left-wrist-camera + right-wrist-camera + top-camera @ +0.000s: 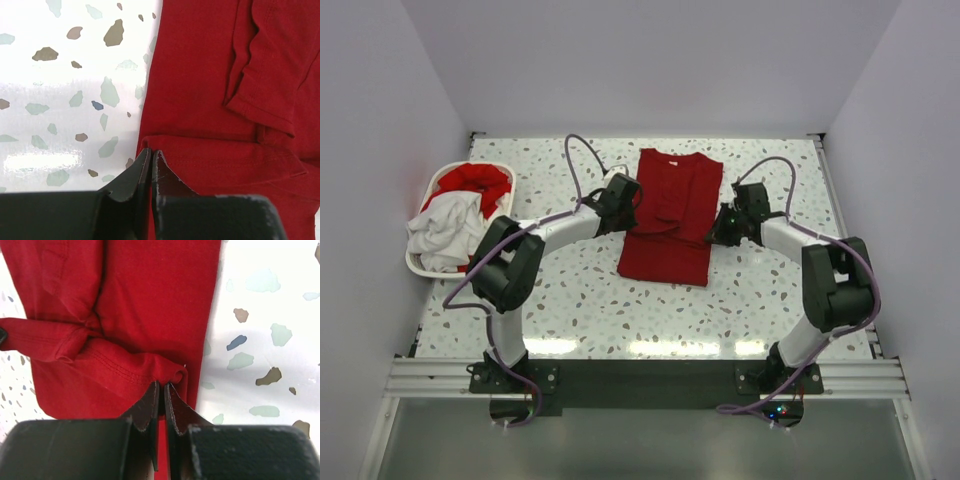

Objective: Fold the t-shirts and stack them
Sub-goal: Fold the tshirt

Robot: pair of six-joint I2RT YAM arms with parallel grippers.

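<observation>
A deep red t-shirt [670, 215] lies in the middle of the table, its sides folded in to a narrow strip. My left gripper [630, 207] is at its left edge. In the left wrist view the gripper [151, 150] is shut on a fold of the red cloth [200, 75]. My right gripper [715, 234] is at the shirt's right edge. The right wrist view shows this gripper [162, 385] shut on a bunched hem of the shirt [150, 300]. A strip of cloth lies loose between the two grippers across the shirt.
A white laundry basket [415, 265] stands at the table's left edge, holding a white t-shirt [445, 225] and another red one [475, 180]. Speckled tabletop [580, 300] shows in front of the shirt. Walls close in the left, right and back.
</observation>
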